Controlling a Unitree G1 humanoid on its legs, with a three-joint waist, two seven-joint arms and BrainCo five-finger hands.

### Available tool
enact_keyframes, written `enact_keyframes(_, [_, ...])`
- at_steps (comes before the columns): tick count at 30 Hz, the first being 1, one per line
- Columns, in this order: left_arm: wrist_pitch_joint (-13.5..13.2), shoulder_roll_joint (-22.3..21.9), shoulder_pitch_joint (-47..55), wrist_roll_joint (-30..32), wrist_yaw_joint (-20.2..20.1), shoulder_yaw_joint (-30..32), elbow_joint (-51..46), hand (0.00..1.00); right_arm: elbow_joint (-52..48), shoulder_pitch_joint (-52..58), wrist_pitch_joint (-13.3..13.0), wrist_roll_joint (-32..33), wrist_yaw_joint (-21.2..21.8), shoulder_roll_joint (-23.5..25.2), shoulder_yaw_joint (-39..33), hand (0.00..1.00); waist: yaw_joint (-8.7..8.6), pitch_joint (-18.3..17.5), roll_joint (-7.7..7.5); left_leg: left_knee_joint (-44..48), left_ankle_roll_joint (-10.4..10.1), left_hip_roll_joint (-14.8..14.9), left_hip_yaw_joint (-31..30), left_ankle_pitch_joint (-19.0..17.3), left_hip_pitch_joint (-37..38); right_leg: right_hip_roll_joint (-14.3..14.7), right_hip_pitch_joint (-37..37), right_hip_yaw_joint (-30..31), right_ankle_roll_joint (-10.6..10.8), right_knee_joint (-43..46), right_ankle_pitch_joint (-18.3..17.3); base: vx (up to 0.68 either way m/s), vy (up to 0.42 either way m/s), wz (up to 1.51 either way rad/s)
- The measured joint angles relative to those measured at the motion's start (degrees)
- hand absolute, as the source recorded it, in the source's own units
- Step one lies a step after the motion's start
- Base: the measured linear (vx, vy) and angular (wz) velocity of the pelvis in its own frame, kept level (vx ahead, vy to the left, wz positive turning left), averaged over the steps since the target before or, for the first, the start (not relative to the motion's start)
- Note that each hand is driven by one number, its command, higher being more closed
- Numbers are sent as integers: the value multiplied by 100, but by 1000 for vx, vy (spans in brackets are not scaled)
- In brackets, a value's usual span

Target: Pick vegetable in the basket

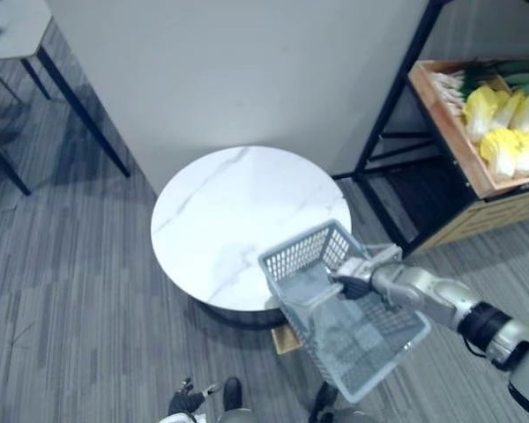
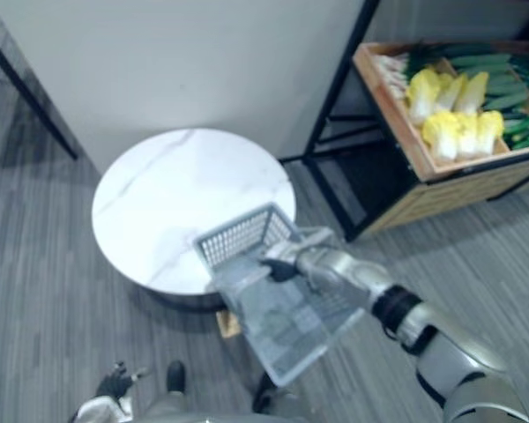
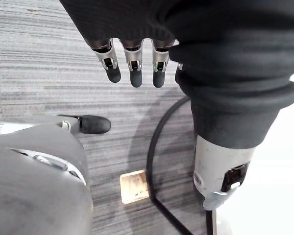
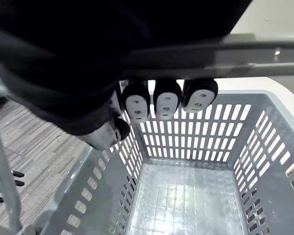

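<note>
An empty grey plastic basket point(image 1: 353, 326) hangs tilted at the near right edge of the round white marble table point(image 1: 220, 220). My right hand point(image 1: 370, 278) is shut on the basket's handle point(image 4: 210, 58), its fingers point(image 4: 166, 100) curled round the bar above the bare basket floor point(image 4: 186, 196). Pale yellow cabbages point(image 1: 507, 132) and long green vegetables point(image 2: 494, 75) lie in a wooden crate point(image 1: 450, 132) on the shelf at the far right, well beyond the basket. My left hand point(image 1: 187, 401) hangs a little above table height with its fingers point(image 3: 133, 68) relaxed and holding nothing.
A black metal shelf frame point(image 1: 388, 115) carries the crate. A pale partition wall point(image 1: 247, 70) stands right behind the table. Another table with dark legs point(image 1: 18, 35) is at the far left. A small wooden block point(image 3: 134, 186) lies on the grey carpet.
</note>
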Motion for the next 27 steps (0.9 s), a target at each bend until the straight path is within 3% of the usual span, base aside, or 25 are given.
enact_keyframes(5, [61,-82,203,140,-86,-41,22,0,-191,1068,17,3,-36,-394,-727,100,-200,-130,143,-1,32,-54,78,-63,169,-14,187,71,70,-134,48,18,20,-6])
enact_keyframes(10, [96,-107,442,278,-183,-44,61,0,-495,1939,-40,-7,-61,-971,-1416,100,-273,-324,327,-1,37,-95,223,-187,277,-13,312,230,130,-277,91,31,26,-12])
enact_keyframes(13, [97,-107,485,354,-208,-52,84,0,-545,2285,-61,-34,-64,-1102,-1780,100,-291,-367,350,-1,42,-99,317,-214,328,-8,309,323,134,-284,95,55,12,-16])
enact_keyframes(20, [97,-115,522,467,-257,-207,104,0,-519,3184,-175,-350,-307,-1199,-2713,100,-383,-376,358,0,40,-135,422,-301,493,-10,448,388,106,-323,119,57,4,-4])
enact_keyframes(27, [98,-145,548,605,-251,-445,126,0,574,3682,-166,-855,-737,-1156,-3417,100,-593,-447,440,0,100,-265,476,-373,611,-119,496,489,160,-287,138,23,6,-5])
